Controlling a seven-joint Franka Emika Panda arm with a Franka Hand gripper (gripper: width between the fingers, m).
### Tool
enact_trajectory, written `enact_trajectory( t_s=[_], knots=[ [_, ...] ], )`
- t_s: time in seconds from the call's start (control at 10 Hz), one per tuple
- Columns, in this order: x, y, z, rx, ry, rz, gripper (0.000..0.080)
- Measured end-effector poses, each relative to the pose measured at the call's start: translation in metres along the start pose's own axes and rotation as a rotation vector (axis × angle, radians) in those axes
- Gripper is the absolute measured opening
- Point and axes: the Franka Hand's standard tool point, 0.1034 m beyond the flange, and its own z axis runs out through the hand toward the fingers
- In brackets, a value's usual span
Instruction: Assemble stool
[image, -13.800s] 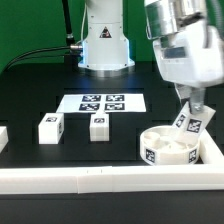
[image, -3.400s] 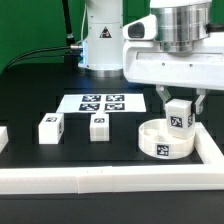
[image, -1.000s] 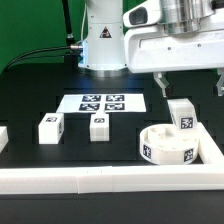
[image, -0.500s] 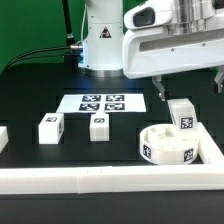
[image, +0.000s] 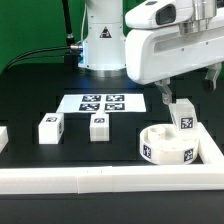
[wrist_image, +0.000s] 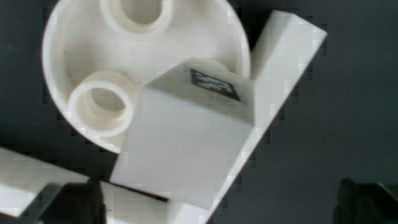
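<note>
Now the arm hung over the exterior view's right part of the table (image: 25, 100), wrist pointing straight down, and the gripper (image: 190, 92) was just above one leg (image: 182, 113). Its jaws stood wide apart, one on each side of this leg, and they clamped nothing. The leg stood up from the far side of the seat (image: 165, 152), a low white round ring with a tag on its wall, beside the front rail (image: 100, 180). The wrist view showed two round holes in the seat. A second leg (image: 51, 127) and a third leg (image: 98, 125) stood apart from it, near the marker board (image: 103, 102).
</note>
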Motion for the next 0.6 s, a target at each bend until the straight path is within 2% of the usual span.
enact_trajectory(
  t_s=[0.2,0.3,0.4,0.6],
  knots=[
    [-0.001,0.002,0.001,-0.011,-0.004,-0.115,0.0649],
    [0.0,-0.004,0.005,-0.041,-0.011,-0.277,0.0649],
    [0.001,-0.008,0.007,-0.059,-0.03,-0.416,0.0649],
    [0.001,-0.005,0.012,-0.074,-0.049,-0.634,0.0649]
  ],
)
